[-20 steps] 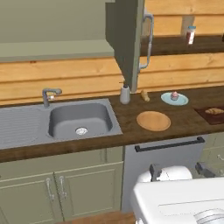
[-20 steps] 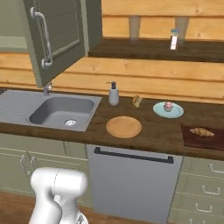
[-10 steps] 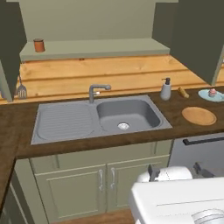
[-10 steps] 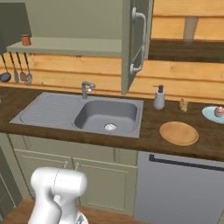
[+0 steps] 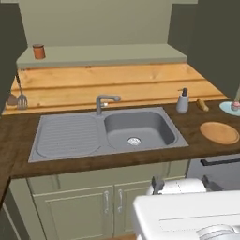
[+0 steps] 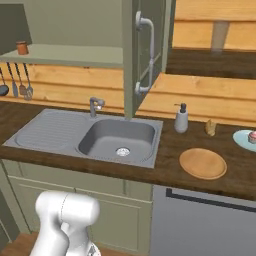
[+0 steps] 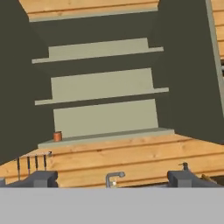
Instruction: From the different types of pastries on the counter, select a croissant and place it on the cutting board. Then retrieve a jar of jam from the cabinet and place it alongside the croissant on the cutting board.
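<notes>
sideways is how my base has driven since the earlier frames, so both base views slid along the counter [image 5: 117, 157]: the sink [image 5: 110, 133] sat left of middle before and is now centred, while the board [image 5: 219, 132] has gone out toward the right edge.

going left to right in the left base view: the jar [image 5: 38, 51] stands at the left end of the cabinet's [image 5: 101, 54] lowest shelf, with both doors swung wide. below it some utensils [image 5: 21, 97] hang against the wood wall at the counter's back left. the sink has its drainboard on the left and its basin on the right, with the faucet [image 5: 105, 101] at its back edge. the soap bottle [image 5: 182, 101] stands near the sink's back right corner. just right of it, at the back edge of the counter, lies a small pastry [image 5: 202, 104]; i cannot tell which kind. the round board lies near the front edge with nothing on it. a plate [image 5: 229, 107] with a cupcake [image 5: 235, 105] sits at the far right.

my claw [image 7: 113, 178] points up at the open cabinet, its tips spread far apart and holding nothing. in the hand view the jar [image 7: 57, 136] sits at the left end of the bottom shelf, and the two shelves above look bare.
</notes>
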